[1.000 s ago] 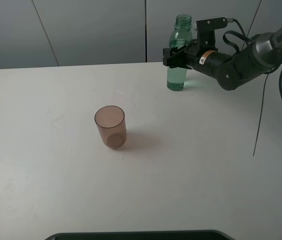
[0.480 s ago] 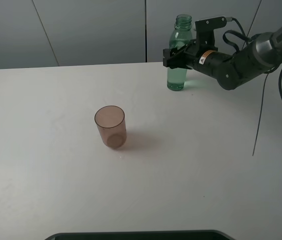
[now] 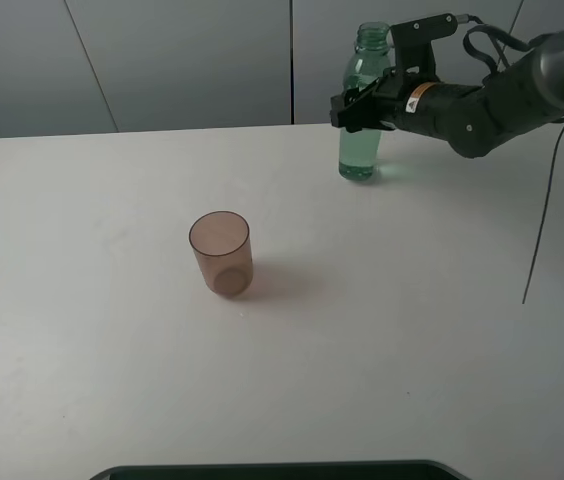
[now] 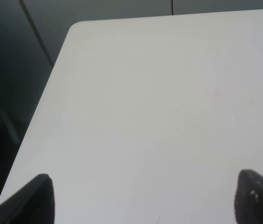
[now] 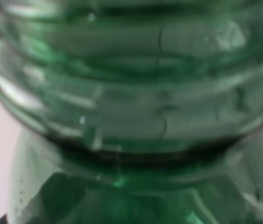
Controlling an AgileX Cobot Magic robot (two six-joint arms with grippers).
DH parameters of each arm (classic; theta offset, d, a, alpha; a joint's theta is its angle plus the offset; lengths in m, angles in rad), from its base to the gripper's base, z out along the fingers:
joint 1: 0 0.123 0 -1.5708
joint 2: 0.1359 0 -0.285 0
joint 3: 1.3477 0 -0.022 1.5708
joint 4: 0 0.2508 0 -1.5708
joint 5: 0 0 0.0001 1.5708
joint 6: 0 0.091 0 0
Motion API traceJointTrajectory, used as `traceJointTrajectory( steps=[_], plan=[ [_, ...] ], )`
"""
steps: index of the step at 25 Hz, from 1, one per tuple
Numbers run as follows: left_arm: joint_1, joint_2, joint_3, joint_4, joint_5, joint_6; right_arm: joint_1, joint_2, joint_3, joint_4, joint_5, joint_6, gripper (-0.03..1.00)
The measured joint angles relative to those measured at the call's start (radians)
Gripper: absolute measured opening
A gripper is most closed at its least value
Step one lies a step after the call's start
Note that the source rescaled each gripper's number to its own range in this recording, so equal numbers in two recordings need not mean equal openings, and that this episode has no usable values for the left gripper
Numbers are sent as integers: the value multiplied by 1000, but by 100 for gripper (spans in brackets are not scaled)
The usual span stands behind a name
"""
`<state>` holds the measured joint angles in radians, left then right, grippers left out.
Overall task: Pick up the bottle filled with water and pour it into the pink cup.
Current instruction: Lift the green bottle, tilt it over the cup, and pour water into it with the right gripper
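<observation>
Looking toward the far edge of the table (image 3: 432, 340), you see your right gripper (image 3: 353, 110) pinching the upright bottle (image 3: 359, 155); the pink cup (image 3: 221, 252) stands well apart, near the middle.

I see a plain white tabletop (image 3: 102, 370) with a rounded far corner and a few faint scuffs on it. Behind it stands a grey panelled wall (image 3: 182, 60) crossed by dark seams. A dark curved edge (image 3: 282, 470) shows at the tabletop's near side; I cannot tell what it is.
</observation>
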<state>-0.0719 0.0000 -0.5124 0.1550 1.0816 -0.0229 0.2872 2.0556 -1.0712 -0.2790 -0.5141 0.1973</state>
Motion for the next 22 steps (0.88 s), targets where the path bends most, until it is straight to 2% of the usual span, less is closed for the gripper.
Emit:
traceJointTrajectory(
  steps=[5, 11, 22],
  plan=[
    [0, 0, 0, 0, 0, 2, 0, -94, 22, -29, 39, 0, 0],
    [0, 0, 0, 0, 0, 2, 11, -205, 119, -47, 49, 0, 0],
    [0, 0, 0, 0, 0, 2, 130, -352, 270, -46, 49, -105, 0]
  ],
)
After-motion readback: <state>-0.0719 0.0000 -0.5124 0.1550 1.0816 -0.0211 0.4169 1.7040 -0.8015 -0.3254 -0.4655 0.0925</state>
